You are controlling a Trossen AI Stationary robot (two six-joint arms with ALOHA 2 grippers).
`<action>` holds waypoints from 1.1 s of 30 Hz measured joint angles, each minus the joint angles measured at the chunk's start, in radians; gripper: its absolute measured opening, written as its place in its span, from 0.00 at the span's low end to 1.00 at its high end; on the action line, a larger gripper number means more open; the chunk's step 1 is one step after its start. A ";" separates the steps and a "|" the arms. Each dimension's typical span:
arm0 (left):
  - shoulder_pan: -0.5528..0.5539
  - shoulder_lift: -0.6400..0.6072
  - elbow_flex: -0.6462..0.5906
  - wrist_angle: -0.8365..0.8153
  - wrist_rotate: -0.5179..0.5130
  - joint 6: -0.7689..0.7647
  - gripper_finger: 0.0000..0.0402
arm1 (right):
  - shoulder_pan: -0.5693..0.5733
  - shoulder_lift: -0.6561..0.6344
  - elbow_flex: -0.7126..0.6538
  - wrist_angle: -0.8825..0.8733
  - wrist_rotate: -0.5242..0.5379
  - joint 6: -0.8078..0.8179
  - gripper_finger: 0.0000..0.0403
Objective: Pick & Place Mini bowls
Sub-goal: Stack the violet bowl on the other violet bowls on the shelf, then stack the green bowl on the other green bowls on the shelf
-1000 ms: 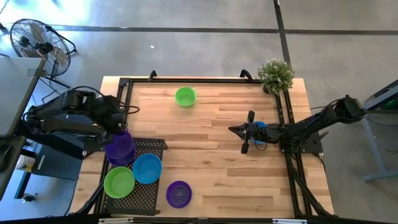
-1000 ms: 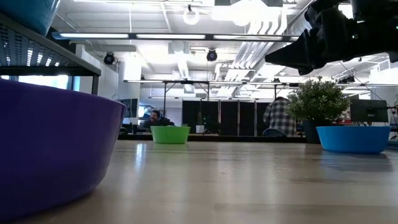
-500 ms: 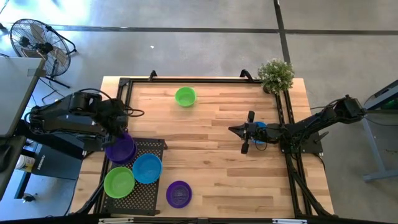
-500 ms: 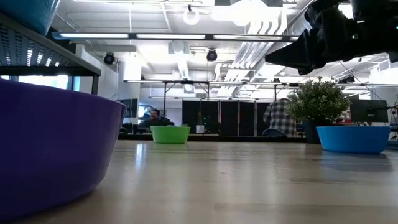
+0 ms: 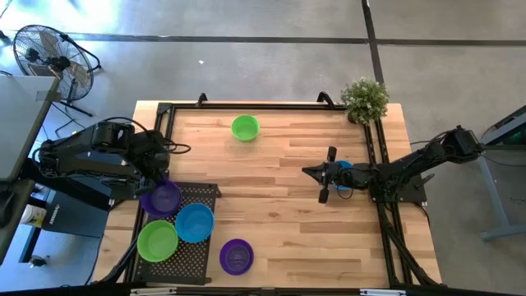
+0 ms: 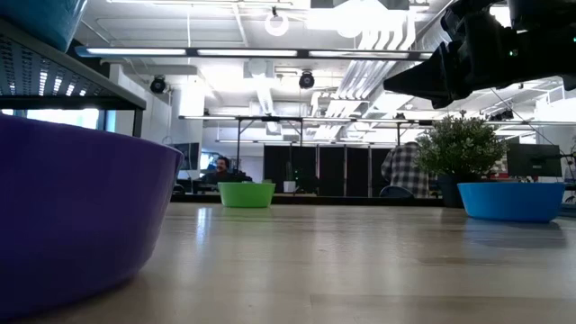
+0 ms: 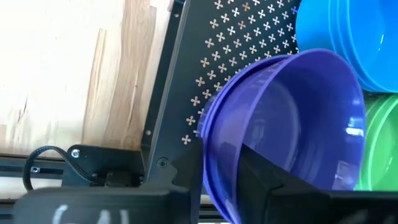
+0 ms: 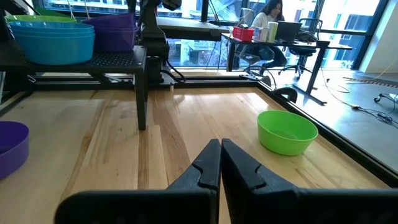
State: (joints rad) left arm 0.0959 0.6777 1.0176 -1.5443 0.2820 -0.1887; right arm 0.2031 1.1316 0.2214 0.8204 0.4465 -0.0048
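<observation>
no readable text, labels, brands or numbers in any view. faint pale marks on the dark housing at the edge of the left wrist view can't be made out.

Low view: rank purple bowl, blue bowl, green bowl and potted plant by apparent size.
1. purple bowl, fills the left foreground, right at the camera.
2. potted plant.
3. blue bowl.
4. green bowl, farthest.
Plant and blue bowl look close in area, so that order is unsure. Bowl differences come from nearness, not true size.
</observation>
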 joint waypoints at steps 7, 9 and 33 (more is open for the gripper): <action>0.000 0.000 0.000 0.000 0.024 -0.027 0.27 | 0.000 0.000 0.000 0.000 0.000 0.000 0.00; 0.000 0.000 0.000 0.000 0.030 -0.036 0.29 | 0.000 0.000 0.000 0.000 0.000 0.000 0.00; 0.002 0.124 -0.032 0.674 0.019 0.421 0.02 | 0.000 0.000 0.000 0.000 0.000 -0.010 0.00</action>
State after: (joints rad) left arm 0.0976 0.8014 0.9853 -0.8700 0.3007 0.2319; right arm 0.2031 1.1316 0.2213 0.8204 0.4465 -0.0143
